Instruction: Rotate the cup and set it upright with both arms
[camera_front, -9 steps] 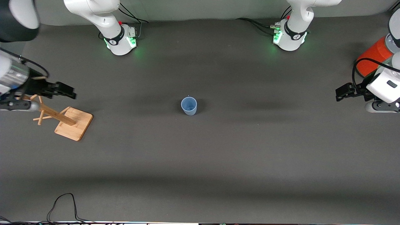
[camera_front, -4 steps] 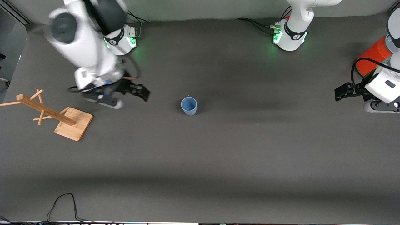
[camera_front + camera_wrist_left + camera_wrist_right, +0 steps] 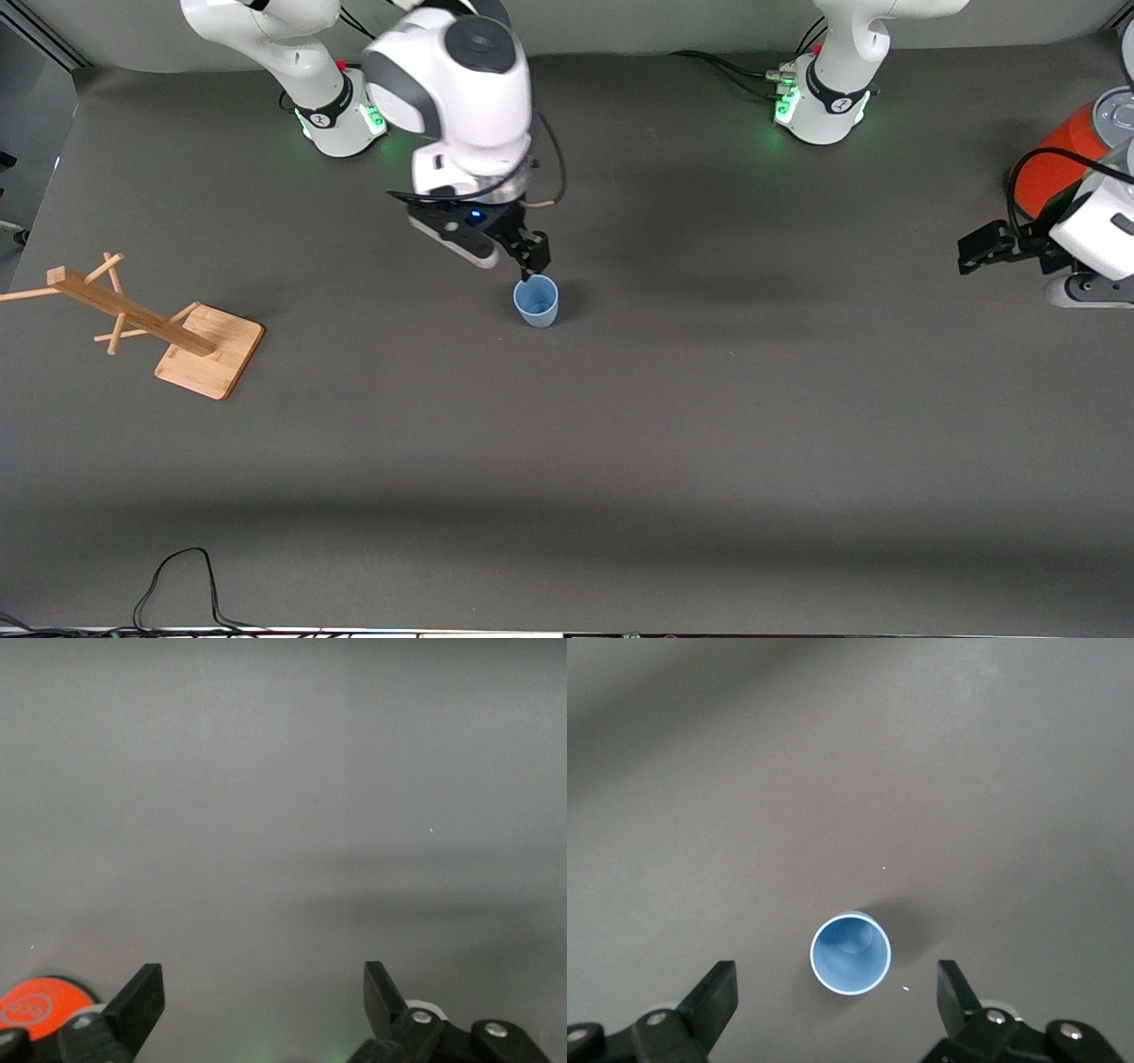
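Observation:
The pale-blue cup stands upright, mouth up, on the dark table mat near the middle. In the right wrist view the cup shows from above, with its inside bottom visible. My right gripper hangs high above the cup. It is open and empty, with the fingers spread wide on either side of the cup. My left gripper waits above the mat at the left arm's end of the table, open and empty.
A large orange-red can stands beside the left gripper and shows in the left wrist view. A wooden peg rack lies at the right arm's end. A black cable loops at the table's edge nearest the front camera.
My right arm has swung from over the wooden rack to above the cup. The left gripper has barely shifted. The cup has not moved.

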Robot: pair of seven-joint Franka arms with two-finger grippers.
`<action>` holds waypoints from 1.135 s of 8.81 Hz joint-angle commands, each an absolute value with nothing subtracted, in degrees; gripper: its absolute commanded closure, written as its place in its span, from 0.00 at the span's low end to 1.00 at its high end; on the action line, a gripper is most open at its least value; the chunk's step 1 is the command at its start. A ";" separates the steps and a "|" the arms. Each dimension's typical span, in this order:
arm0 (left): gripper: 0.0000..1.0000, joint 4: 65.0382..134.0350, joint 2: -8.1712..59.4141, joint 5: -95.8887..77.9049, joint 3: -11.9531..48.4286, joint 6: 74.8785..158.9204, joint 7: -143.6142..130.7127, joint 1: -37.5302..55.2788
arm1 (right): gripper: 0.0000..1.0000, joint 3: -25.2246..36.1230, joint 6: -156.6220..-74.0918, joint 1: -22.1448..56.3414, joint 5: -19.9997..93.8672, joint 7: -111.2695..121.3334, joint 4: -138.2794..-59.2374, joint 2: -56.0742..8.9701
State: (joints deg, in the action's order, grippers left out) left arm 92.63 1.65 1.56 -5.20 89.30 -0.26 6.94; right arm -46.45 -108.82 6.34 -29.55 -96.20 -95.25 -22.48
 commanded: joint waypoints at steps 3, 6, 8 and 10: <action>0.00 90.62 2.73 1.23 -5.01 86.93 -0.61 7.73 | 0.00 -46.85 -105.32 2.66 -29.20 -80.41 -89.76 -25.05; 0.00 90.62 2.81 1.23 -5.10 86.66 0.17 7.12 | 0.00 -35.91 -93.63 -1.23 -11.57 -52.01 -76.50 -21.72; 0.00 90.70 2.81 1.14 -5.10 86.66 0.26 7.12 | 0.00 -22.22 -90.46 -1.14 -1.81 -33.06 -76.20 -16.55; 0.00 90.62 2.81 1.06 -5.10 86.66 0.26 7.12 | 0.00 -14.18 -86.33 -1.05 0.53 -20.35 -75.94 -14.16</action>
State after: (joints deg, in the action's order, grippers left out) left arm 92.29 2.27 1.38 -5.00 88.18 -0.20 7.10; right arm -18.08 -88.59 -2.17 -1.41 -26.50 -75.62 -16.16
